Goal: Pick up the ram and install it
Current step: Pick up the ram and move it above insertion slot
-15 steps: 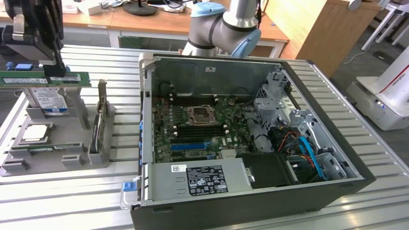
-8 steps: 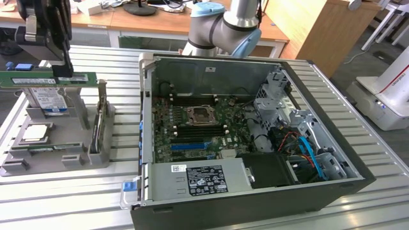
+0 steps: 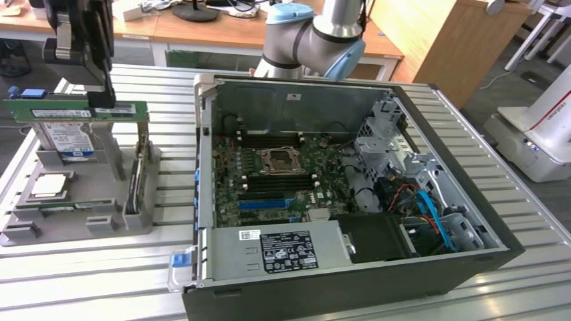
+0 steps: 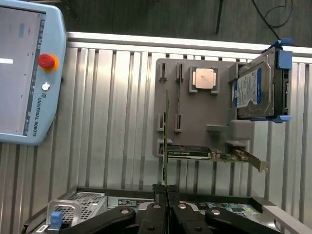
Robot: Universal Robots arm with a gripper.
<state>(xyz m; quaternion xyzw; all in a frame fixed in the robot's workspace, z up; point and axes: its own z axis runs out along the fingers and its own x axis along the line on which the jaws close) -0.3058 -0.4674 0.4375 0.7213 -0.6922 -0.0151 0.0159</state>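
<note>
Nearest stands the open computer case [image 3: 357, 287] on the slatted surface [image 3: 89, 281], and at the exterior view's left is the grey holder [image 3: 53, 231]. Above this holder the fingers [image 4: 159, 192] are clamped on the ram [image 3: 76, 110], which hangs level and free of it. For a good carry, I think, the strip must be held level, lifted clear over the case, and lined up with the long slots [image 3: 278, 177] by the socket [image 3: 278, 160].

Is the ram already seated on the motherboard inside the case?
No, the claw grips the ram over the tray, outside the case.
</note>
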